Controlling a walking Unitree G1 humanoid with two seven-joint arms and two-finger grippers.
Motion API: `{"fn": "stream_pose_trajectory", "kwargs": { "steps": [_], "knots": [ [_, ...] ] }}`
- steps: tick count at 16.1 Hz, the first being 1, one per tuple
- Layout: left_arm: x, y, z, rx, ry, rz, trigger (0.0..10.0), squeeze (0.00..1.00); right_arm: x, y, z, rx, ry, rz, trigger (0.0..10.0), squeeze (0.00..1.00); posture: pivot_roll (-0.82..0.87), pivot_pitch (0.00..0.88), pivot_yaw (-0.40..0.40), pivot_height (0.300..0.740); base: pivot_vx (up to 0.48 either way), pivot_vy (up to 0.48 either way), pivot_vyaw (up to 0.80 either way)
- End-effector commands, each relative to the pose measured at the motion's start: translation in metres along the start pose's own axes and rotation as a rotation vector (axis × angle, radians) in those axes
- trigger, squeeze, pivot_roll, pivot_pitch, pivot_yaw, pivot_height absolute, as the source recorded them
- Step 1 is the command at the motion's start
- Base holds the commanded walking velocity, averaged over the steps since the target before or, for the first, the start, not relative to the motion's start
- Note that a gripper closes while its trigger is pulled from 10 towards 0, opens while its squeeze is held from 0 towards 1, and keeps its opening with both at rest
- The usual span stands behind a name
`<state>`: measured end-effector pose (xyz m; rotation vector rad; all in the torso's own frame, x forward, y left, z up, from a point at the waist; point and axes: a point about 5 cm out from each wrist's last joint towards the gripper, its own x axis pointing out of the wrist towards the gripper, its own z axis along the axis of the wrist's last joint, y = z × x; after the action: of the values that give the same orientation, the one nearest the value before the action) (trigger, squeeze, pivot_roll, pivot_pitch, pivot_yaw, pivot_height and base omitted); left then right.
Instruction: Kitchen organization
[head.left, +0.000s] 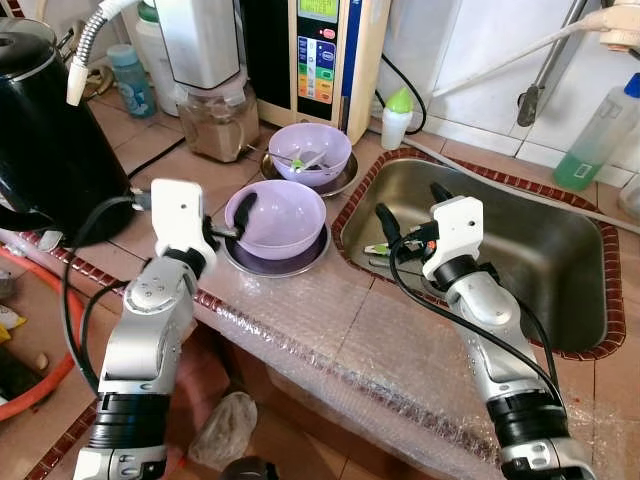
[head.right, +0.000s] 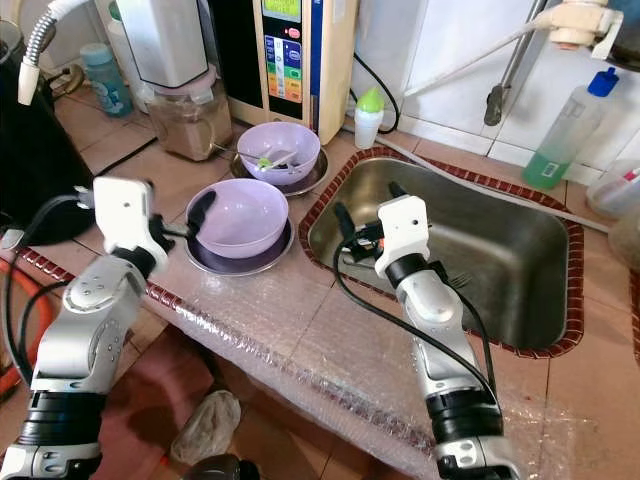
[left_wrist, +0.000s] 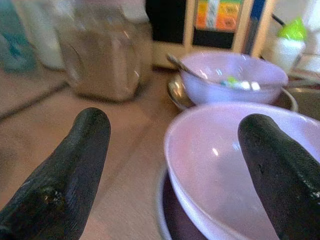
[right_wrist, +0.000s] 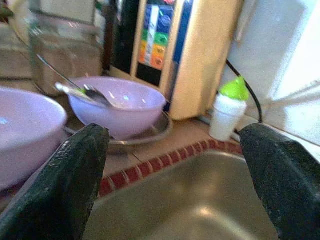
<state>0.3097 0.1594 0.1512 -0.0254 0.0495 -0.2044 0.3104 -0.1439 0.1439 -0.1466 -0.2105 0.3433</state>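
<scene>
A lilac bowl (head.left: 285, 215) sits on a dark plate (head.left: 262, 264) at the counter's middle. My left gripper (head.left: 238, 218) is open at the bowl's left rim, one finger over the inside and one outside; in the left wrist view the rim (left_wrist: 172, 137) runs between the fingers. Behind it, a second lilac bowl (head.left: 312, 150) holding cutlery rests on a metal plate (head.left: 340, 186). My right gripper (head.left: 410, 200) hangs open over the left part of the steel sink (head.left: 540, 250), holding nothing. A small green item (head.left: 378, 249) lies in the sink below it.
A black kettle (head.left: 45, 120) stands at the left. Along the back are a blender jar (head.left: 215, 120), a microwave oven (head.left: 320, 50), a green-capped white bottle (head.left: 397, 118) and a green liquid bottle (head.left: 595, 135). Bubble wrap (head.left: 330, 340) covers the counter's front edge.
</scene>
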Motion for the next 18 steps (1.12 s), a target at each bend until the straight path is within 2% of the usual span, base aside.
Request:
{"fn": "stream_pose_trajectory", "kwargs": {
  "steps": [1, 2, 3, 4, 5, 7, 9, 10, 15, 16, 18],
  "knots": [
    [0.006, -0.003, 0.003, -0.043, 0.032, -0.032, 10.0, 0.00, -0.002, 0.006, 0.005, 0.010, -0.010, 0.041, 10.0, 0.00, -0.04, 0.000, 0.007, 0.740, 0.000, 0.000, 0.00],
    [0.008, -0.004, 0.000, -0.071, 0.071, -0.041, 10.0, 0.00, -0.004, 0.009, 0.006, -0.001, -0.007, 0.055, 10.0, 0.00, -0.04, 0.000, 0.009, 0.740, 0.000, 0.000, 0.00],
    [0.010, -0.005, -0.005, -0.120, 0.123, -0.046, 4.1, 0.00, -0.006, 0.009, 0.004, -0.006, 0.002, 0.052, 10.0, 0.00, -0.04, 0.000, 0.014, 0.740, 0.000, 0.000, 0.00],
    [0.011, -0.005, -0.005, -0.149, 0.131, -0.048, 1.2, 0.00, -0.007, 0.009, 0.004, -0.002, 0.007, 0.044, 10.0, 0.00, -0.04, 0.000, 0.015, 0.740, 0.000, 0.000, 0.00],
    [0.012, -0.007, -0.004, -0.205, 0.146, -0.063, 0.0, 0.00, -0.007, 0.010, 0.005, 0.002, 0.008, 0.042, 10.0, 0.00, -0.05, 0.000, 0.020, 0.740, 0.000, 0.000, 0.00],
    [0.013, -0.008, -0.004, -0.256, 0.167, -0.067, 0.0, 0.00, -0.008, 0.011, 0.006, 0.003, 0.015, 0.055, 10.0, 0.00, -0.05, 0.000, 0.021, 0.740, 0.000, 0.000, 0.00],
    [0.013, -0.004, -0.007, -0.306, 0.206, -0.055, 0.0, 0.00, -0.009, 0.017, 0.008, 0.014, 0.016, 0.125, 10.0, 0.00, -0.05, 0.000, 0.024, 0.740, 0.000, 0.000, 0.00],
    [0.012, -0.002, -0.007, -0.323, 0.220, -0.057, 0.0, 0.00, -0.010, 0.021, 0.012, 0.039, 0.008, 0.200, 10.0, 0.00, -0.05, 0.000, 0.024, 0.740, 0.000, 0.000, 0.00],
    [0.012, 0.002, -0.007, -0.330, 0.230, -0.033, 0.0, 0.00, -0.020, 0.027, 0.014, 0.146, 0.048, 0.423, 10.0, 0.00, -0.05, 0.000, 0.023, 0.740, 0.000, 0.000, 0.00],
    [0.012, 0.002, -0.008, -0.332, 0.235, -0.035, 0.0, 0.00, -0.024, 0.030, 0.012, 0.139, 0.073, 0.482, 10.0, 0.00, -0.05, 0.000, 0.021, 0.740, 0.000, 0.000, 0.00],
    [0.011, 0.002, -0.008, -0.329, 0.239, -0.038, 0.0, 0.00, -0.027, 0.032, 0.009, 0.144, 0.106, 0.509, 10.0, 0.00, -0.05, 0.000, 0.019, 0.740, 0.000, 0.000, 0.00]
  ]
}}
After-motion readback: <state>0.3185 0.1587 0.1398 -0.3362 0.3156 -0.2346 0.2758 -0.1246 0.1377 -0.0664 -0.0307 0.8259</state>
